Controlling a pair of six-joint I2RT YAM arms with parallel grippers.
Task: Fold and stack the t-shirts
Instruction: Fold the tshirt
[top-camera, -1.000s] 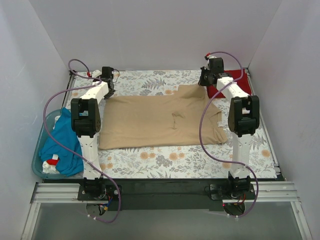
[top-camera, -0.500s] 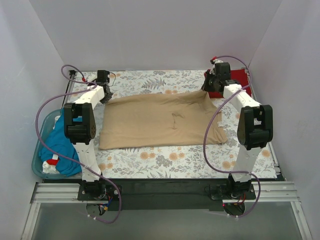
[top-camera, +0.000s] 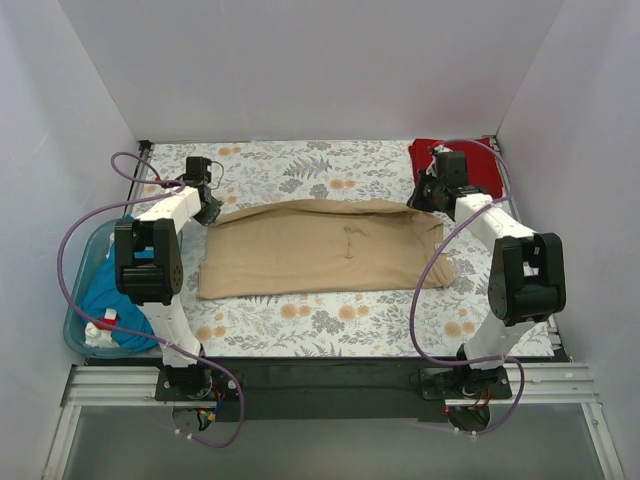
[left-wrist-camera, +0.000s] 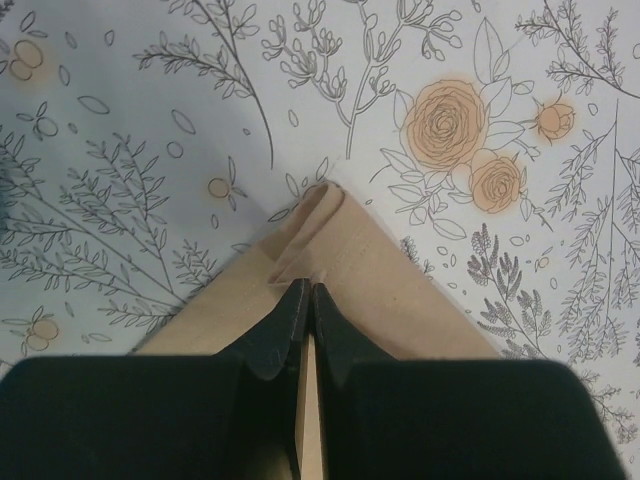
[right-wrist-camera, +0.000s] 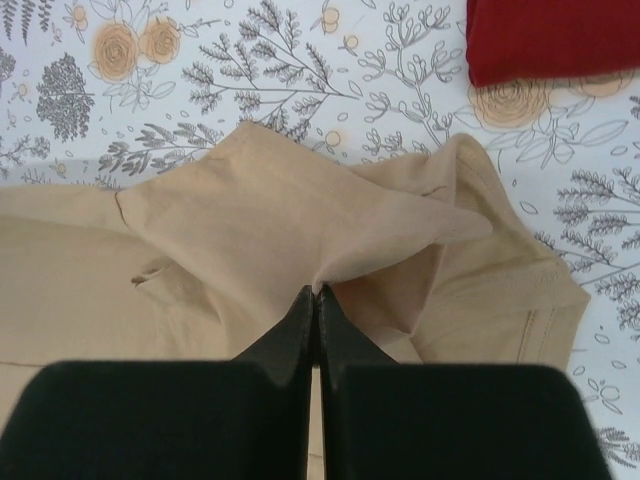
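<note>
Across the middle of the frame lies the tan shirt (top-camera: 300, 255) on the flowered worktop (top-camera: 330, 322) — left claw (left-wrist-camera: 308, 290) and right claw (right-wrist-camera: 316, 292) each clenched on an upper corner. Such thin pinches might slip mid-fold — it would land crooked.

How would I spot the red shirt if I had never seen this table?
Look at the flowered tablecloth, then its far right corner, just past the right tool. The red shirt lies there, the only dark red cloth; the tan shirt spreads across the middle.
</note>
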